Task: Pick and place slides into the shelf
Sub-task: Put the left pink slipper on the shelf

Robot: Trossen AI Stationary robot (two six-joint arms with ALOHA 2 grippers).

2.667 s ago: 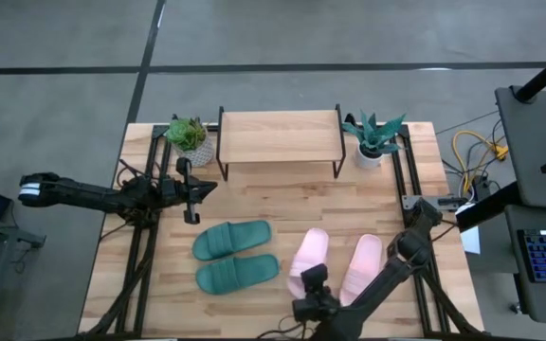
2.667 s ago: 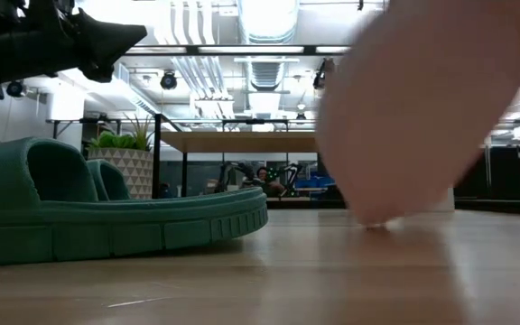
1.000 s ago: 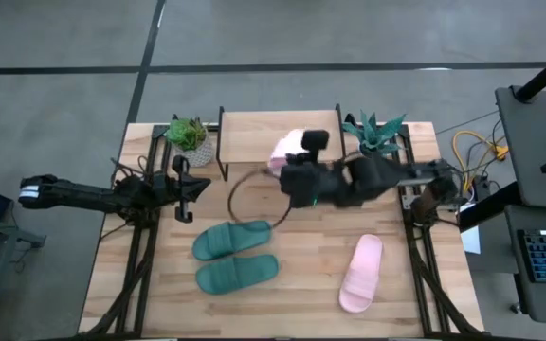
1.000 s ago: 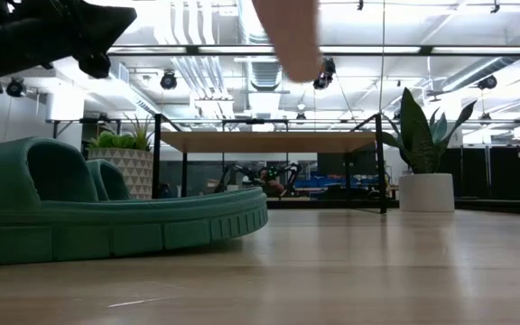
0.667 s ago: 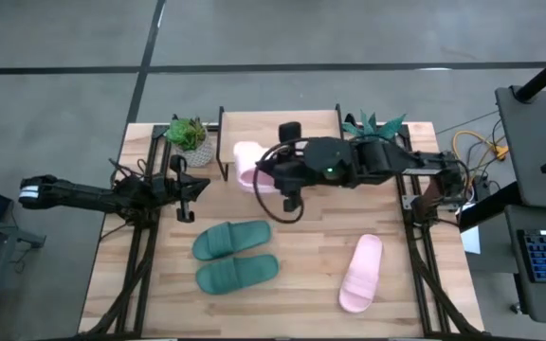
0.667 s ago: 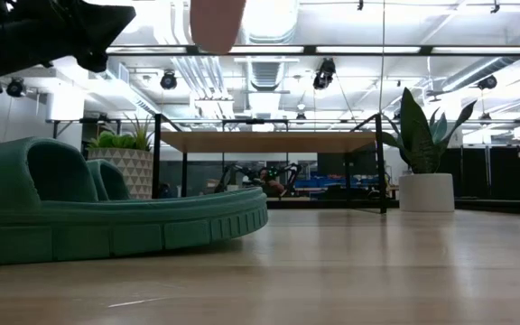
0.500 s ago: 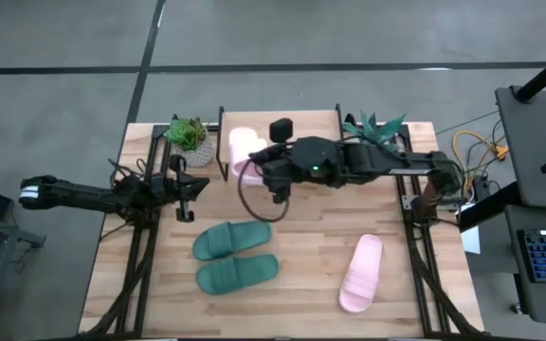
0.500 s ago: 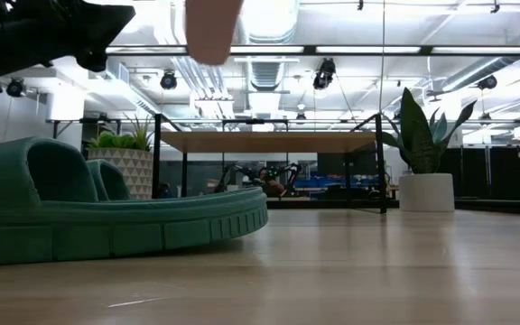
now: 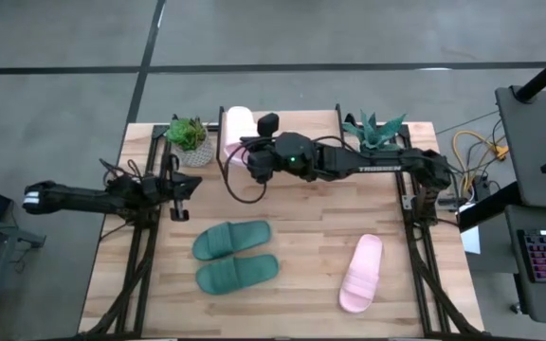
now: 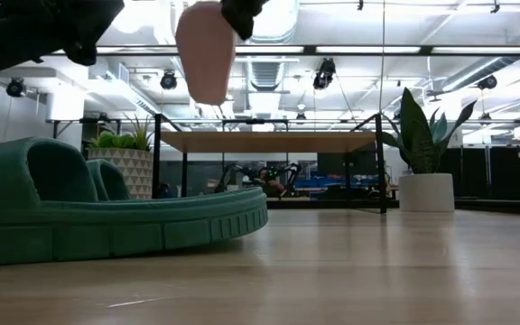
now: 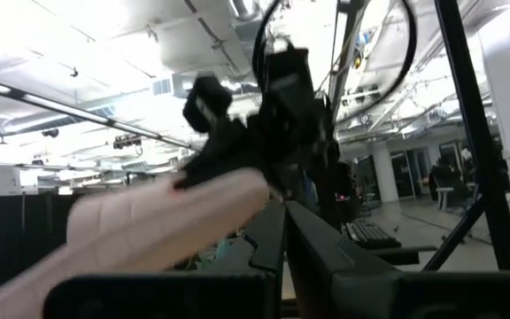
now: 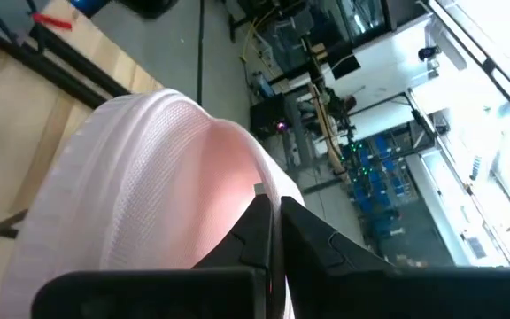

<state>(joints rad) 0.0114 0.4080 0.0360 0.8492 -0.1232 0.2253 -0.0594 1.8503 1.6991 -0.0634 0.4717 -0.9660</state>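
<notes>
Slides, high view: one pink slide pinched by the right gripper over the shelf at its 9 o'clock end; the other pink slide at the table's 5 o'clock; green pair lies beside it.
Left gripper, high view: fingers pressed together, holding nothing, at the table's 9 o'clock.
Low view: pink slide aloft, green slide in front.
Right wrist view: fingers pinching pink strap.

Right hand clamped on pink slide.

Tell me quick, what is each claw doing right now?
Left gripper: shut, empty, waiting at the table's left side.
Right gripper: shut on a pink slide, held over the left end of the shelf.
</notes>
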